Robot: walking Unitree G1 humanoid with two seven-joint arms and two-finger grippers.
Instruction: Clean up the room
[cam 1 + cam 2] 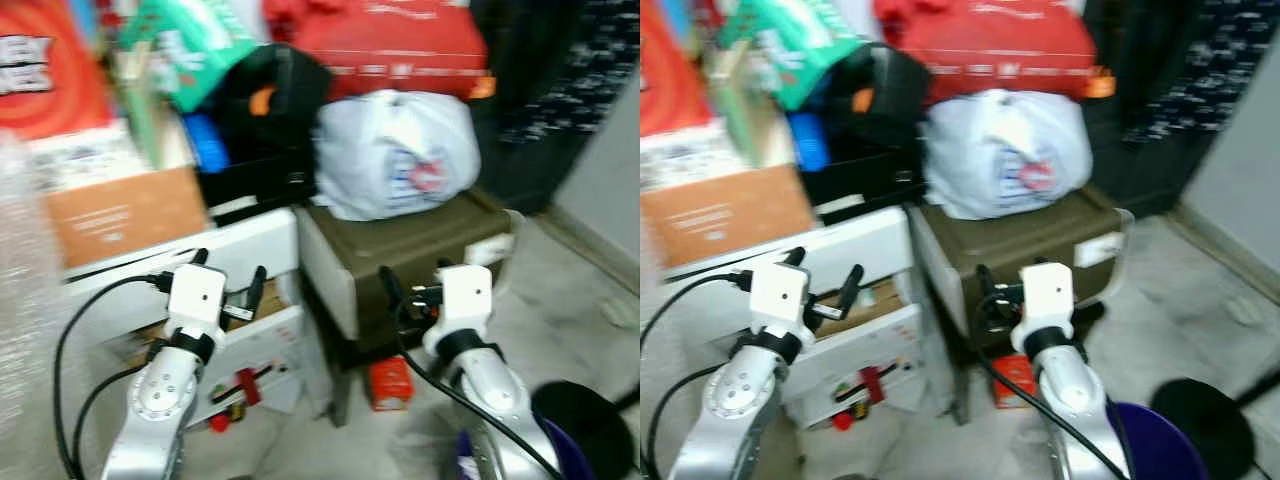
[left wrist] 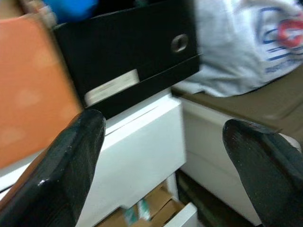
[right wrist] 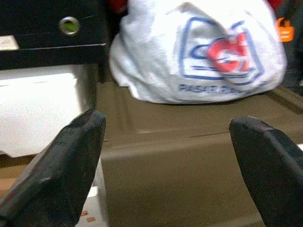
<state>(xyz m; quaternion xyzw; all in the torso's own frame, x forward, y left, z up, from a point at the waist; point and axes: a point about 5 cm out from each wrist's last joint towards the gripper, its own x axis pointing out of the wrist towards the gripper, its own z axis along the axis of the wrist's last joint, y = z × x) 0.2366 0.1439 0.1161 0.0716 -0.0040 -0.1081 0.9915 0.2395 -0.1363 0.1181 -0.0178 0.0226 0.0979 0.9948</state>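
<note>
Hovering with fingers spread and nothing between them, the left gripper (image 1: pixel 228 280) faced a white drawer unit (image 1: pixel 240 250), its lower drawer (image 1: pixel 255 365) hanging open with red bits inside. The right gripper (image 3: pixel 165 156), equally parted and empty, pointed at an olive lidded bin (image 1: pixel 420 250). A white plastic bag (image 1: pixel 395 150) with a blue-and-red logo sat on that bin; its lettering read "PASAR", the rest blurred. A black box (image 2: pixel 128 56) rested on the white unit, beside an orange carton (image 1: pixel 125 215). A red bag (image 1: pixel 400 40) topped the pile. On the floor by the bin lay a small red pack (image 1: pixel 388 383).
</note>
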